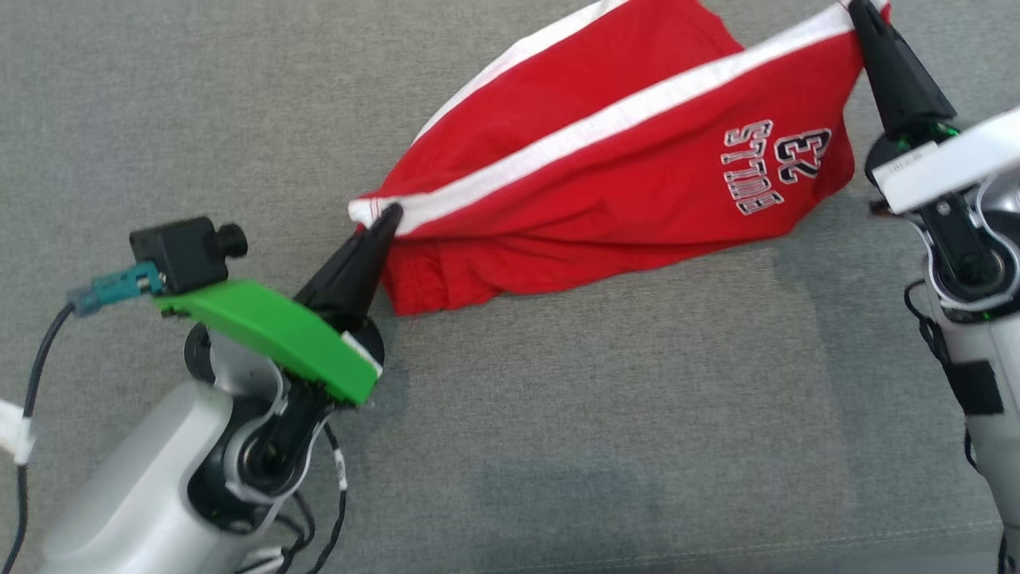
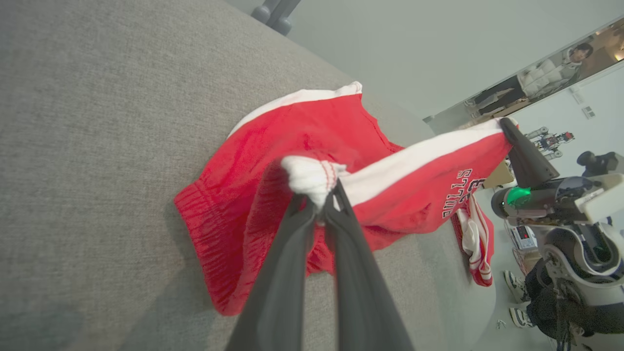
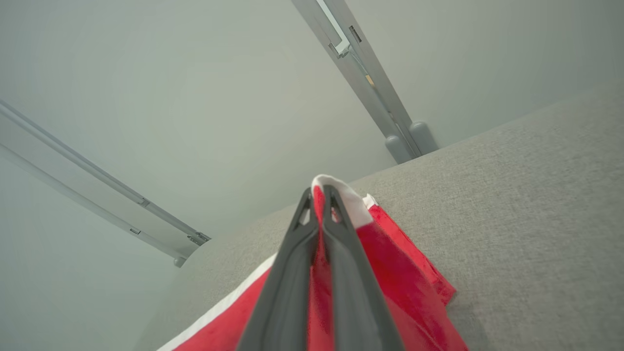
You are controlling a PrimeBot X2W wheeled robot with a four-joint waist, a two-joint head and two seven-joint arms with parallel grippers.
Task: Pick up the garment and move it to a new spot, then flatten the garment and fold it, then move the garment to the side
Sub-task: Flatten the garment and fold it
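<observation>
Red shorts (image 1: pixel 621 183): limp, light, sagging between holds. We judge striped corners best; left gripper (image 1: pixel 390 214), right gripper (image 1: pixel 857 11) each pinch one.

Soft, even, bright light; faint shadows; wrist views bend at edges.
</observation>
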